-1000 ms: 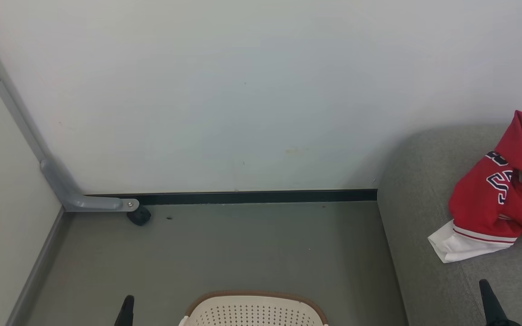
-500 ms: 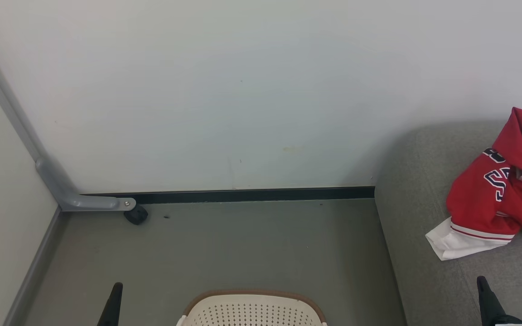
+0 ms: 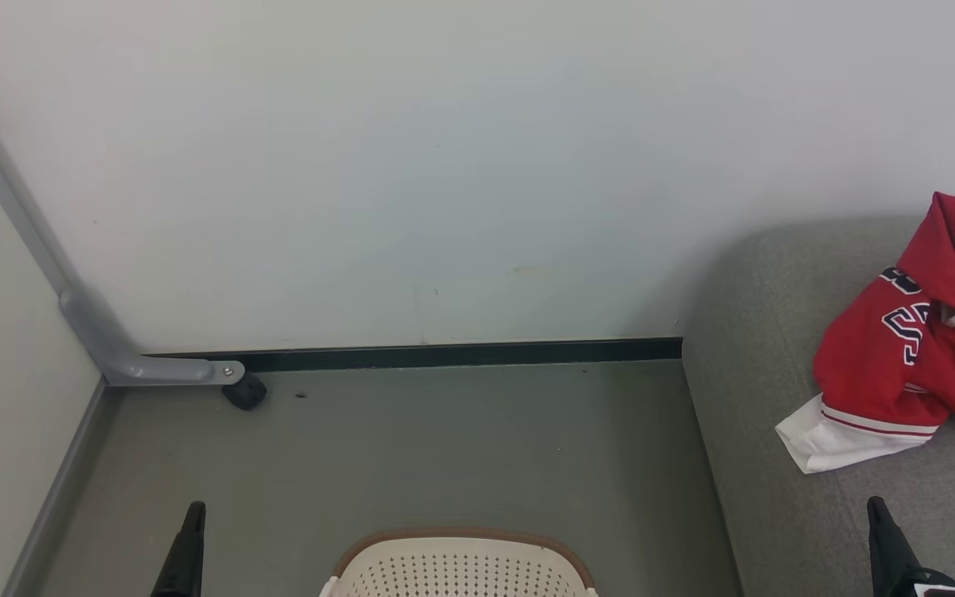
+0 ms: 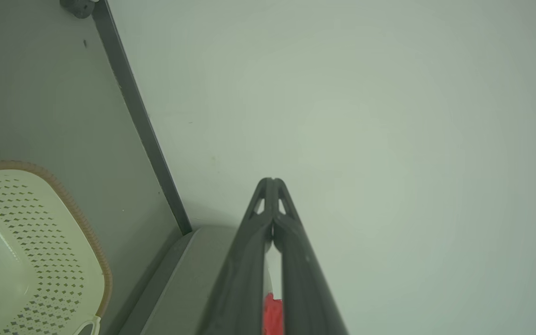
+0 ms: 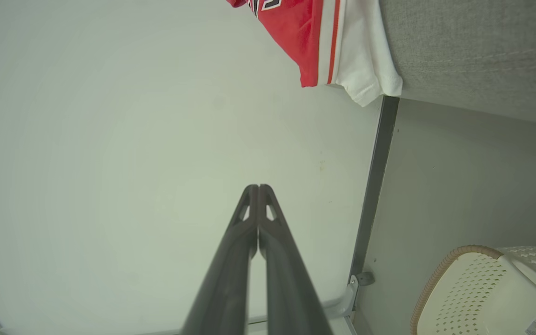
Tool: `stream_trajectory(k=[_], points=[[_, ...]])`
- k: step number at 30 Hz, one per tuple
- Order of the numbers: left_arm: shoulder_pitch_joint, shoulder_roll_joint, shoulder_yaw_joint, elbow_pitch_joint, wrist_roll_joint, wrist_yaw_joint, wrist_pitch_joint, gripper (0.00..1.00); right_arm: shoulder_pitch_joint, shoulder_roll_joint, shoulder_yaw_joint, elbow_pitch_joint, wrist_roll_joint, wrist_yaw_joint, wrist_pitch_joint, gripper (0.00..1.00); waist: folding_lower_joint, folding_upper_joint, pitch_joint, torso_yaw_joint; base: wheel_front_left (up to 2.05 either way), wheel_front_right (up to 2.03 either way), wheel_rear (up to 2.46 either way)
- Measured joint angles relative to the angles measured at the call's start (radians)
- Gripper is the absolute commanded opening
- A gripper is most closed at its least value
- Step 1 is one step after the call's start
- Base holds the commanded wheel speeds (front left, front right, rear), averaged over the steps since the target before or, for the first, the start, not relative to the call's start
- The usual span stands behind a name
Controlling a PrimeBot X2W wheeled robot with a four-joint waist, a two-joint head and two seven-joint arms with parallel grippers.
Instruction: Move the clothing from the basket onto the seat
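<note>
clothing (image 3: 900, 365) crumpled on seat (image 3: 755, 414), frame right edge; long axis lower-left to upper-right, white sleeve pointing lower left, short of seat's left edge. basket (image 3: 461, 572) bottom center, open floor (image 3: 444, 448) above. left gripper (image 3: 195, 507), right gripper (image 3: 874, 502): fingers together, empty.

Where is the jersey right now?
The jersey lies crumpled on the seat at the head view's far right, well apart from the basket at bottom centre.

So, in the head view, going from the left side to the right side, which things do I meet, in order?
left gripper → small black wheel → basket → seat → clothing lying on the seat. The right gripper is left out, since it overlaps the seat and the clothing.
</note>
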Motion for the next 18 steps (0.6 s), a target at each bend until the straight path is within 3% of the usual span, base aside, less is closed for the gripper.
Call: stream_trajectory(k=[18], points=[[-0.009,-0.001,0.001,0.002,-0.003,-0.002,0.000,0.00,-0.003,0.000,-0.001,0.000,0.001,0.000,0.000,0.00,0.0000,0.0000,0.000,0.000,0.00,0.00,0.00]])
